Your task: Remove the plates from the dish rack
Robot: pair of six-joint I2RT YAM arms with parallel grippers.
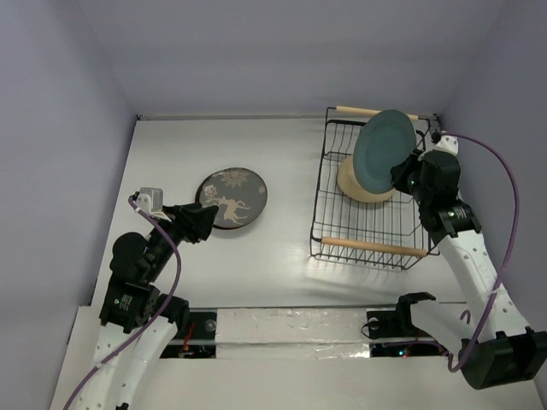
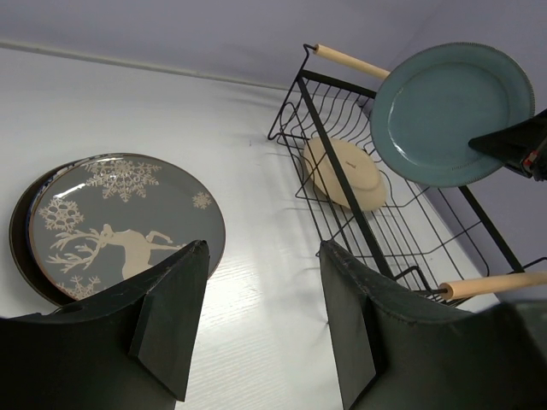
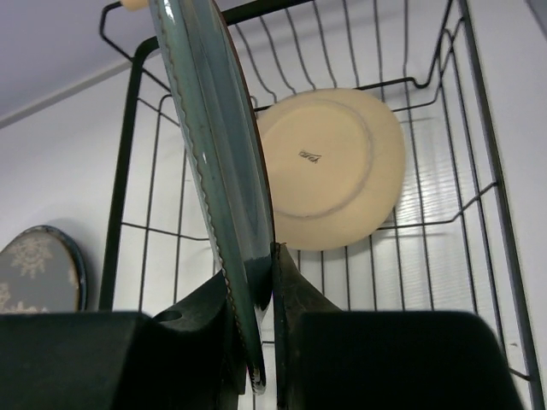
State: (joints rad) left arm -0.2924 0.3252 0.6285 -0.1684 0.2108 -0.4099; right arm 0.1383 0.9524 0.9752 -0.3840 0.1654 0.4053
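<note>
My right gripper (image 1: 407, 171) is shut on the lower edge of the plain teal plate (image 1: 385, 151) and holds it on edge, tilted, above the black wire dish rack (image 1: 318, 198). In the right wrist view its fingers (image 3: 291, 290) pinch the plate's rim (image 3: 218, 145). The tan plate (image 1: 363, 190) leans inside the rack, its underside showing (image 3: 329, 166). The grey deer plate (image 1: 232, 198) lies flat on the table left of the rack. My left gripper (image 1: 208, 220) is open and empty just beside its near-left edge (image 2: 120, 226). The white-and-blue plate is not in view.
The rack's wooden handles (image 1: 372, 247) run along its near and far ends. The rack stands close to the right wall and the back wall (image 1: 282, 51). A second dark rim (image 2: 15, 239) shows under the deer plate's left edge.
</note>
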